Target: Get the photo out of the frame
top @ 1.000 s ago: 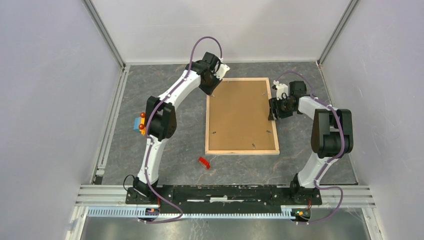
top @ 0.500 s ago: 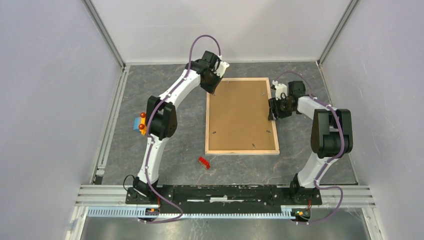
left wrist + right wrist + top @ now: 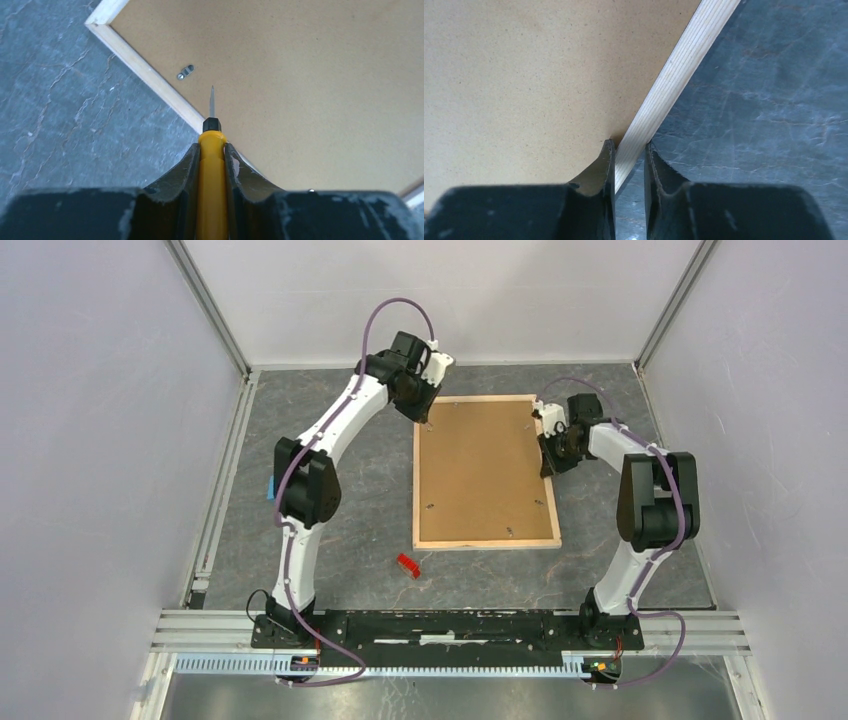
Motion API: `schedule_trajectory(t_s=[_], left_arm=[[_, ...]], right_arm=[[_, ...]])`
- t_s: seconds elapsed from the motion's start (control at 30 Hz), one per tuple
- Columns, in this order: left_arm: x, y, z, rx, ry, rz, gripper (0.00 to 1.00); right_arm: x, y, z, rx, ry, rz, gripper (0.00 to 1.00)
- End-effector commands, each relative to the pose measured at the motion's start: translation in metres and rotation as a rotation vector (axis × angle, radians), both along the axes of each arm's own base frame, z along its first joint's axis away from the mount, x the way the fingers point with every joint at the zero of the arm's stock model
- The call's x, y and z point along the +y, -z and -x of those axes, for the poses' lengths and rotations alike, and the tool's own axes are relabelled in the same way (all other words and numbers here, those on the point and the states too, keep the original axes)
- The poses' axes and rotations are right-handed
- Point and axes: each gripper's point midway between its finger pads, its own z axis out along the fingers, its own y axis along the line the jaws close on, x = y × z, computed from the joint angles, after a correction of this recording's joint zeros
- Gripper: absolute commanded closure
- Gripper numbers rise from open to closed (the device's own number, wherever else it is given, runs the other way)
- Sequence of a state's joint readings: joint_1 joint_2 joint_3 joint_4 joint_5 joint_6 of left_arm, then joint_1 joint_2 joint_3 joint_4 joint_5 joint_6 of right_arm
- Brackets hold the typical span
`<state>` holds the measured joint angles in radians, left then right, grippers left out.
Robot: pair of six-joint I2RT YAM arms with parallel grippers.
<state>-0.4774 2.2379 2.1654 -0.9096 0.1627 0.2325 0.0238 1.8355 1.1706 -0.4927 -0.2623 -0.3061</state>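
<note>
The frame [image 3: 487, 542] lies face down on the grey table, pale wood edges up, with the brown backing board [image 3: 484, 468] filling it. The photo is hidden under the board. My left gripper [image 3: 425, 420] is at the frame's far left corner, shut on a yellow screwdriver [image 3: 211, 165]. Its metal tip [image 3: 212, 100] points over the board just inside the wood rail [image 3: 145, 70], near a small metal clip [image 3: 185, 72]. My right gripper [image 3: 547, 462] is at the frame's right edge. In the right wrist view its fingers [image 3: 629, 150] straddle and pinch the wood rail [image 3: 679, 60].
A small red object [image 3: 407, 564] lies on the table near the frame's near left corner. A blue block [image 3: 270, 487] shows behind the left arm's elbow. Several more metal clips sit along the board's edges. Grey walls enclose the table on three sides.
The left arm has swung its elbow left and its gripper has shifted slightly towards the far left corner. The right gripper has barely moved along the right rail; the frame has nudged slightly.
</note>
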Motion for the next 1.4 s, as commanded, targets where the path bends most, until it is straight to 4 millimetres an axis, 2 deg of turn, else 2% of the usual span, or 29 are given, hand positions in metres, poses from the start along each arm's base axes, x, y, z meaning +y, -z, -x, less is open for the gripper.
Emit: schedule_trajectory(t_s=[0.0, 0.13, 0.23, 0.3, 0.33, 0.47, 0.6, 0.73, 0.8, 0.9, 1.0, 1.07, 1.13, 1.2, 1.27, 1.3, 1.37], left_arm=[[0.018, -0.050, 0.012, -0.043, -0.029, 0.075, 0.98], [0.032, -0.051, 0.019, -0.028, -0.042, 0.074, 0.98], [0.039, -0.050, 0.024, -0.019, -0.051, 0.070, 0.98], [0.043, -0.048, 0.028, -0.008, -0.056, 0.067, 0.98], [0.045, -0.047, 0.030, 0.000, -0.059, 0.068, 0.98], [0.047, -0.041, 0.039, 0.032, -0.059, 0.080, 0.98], [0.046, -0.039, 0.049, 0.052, -0.038, 0.090, 0.98], [0.051, -0.036, 0.059, 0.065, -0.018, 0.073, 0.98], [0.053, -0.034, 0.064, 0.071, -0.005, 0.066, 0.98], [0.057, -0.031, 0.073, 0.081, 0.031, 0.049, 0.98], [0.063, -0.031, 0.085, 0.090, 0.081, 0.020, 0.98], [0.069, -0.030, 0.092, 0.083, 0.127, -0.012, 0.98], [0.078, -0.030, 0.100, 0.075, 0.164, -0.051, 0.98], [0.087, -0.025, 0.106, 0.074, 0.185, -0.097, 0.98], [0.095, -0.022, 0.110, 0.067, 0.201, -0.133, 0.98], [0.097, -0.020, 0.111, 0.067, 0.208, -0.147, 0.98], [0.099, -0.016, 0.111, 0.068, 0.211, -0.159, 0.98]], right_arm=[[-0.061, 0.029, -0.001, 0.034, -0.203, 0.264, 0.89], [-0.082, 0.021, -0.015, 0.011, -0.353, 0.349, 0.92], [-0.089, 0.010, -0.035, -0.028, -0.460, 0.371, 0.92], [-0.084, 0.004, -0.046, -0.077, -0.566, 0.360, 0.92], [-0.079, 0.000, -0.054, -0.108, -0.602, 0.355, 0.92], [-0.039, -0.011, -0.082, -0.203, -0.763, 0.336, 0.91], [0.017, -0.014, -0.097, -0.270, -0.892, 0.320, 0.91], [0.051, -0.014, -0.111, -0.324, -0.920, 0.335, 0.90], [0.064, -0.020, -0.123, -0.362, -0.881, 0.327, 0.89], [0.077, -0.039, -0.145, -0.416, -0.783, 0.292, 0.74], [0.078, -0.065, -0.160, -0.467, -0.678, 0.282, 0.57], [0.077, -0.083, -0.159, -0.484, -0.627, 0.274, 0.45], [0.078, -0.099, -0.149, -0.486, -0.616, 0.249, 0.36], [0.082, -0.114, -0.129, -0.484, -0.630, 0.204, 0.26], [0.087, -0.118, -0.102, -0.467, -0.651, 0.146, 0.12], [0.090, -0.121, -0.089, -0.466, -0.659, 0.119, 0.08], [0.093, -0.114, -0.061, -0.427, -0.664, 0.062, 0.05]])
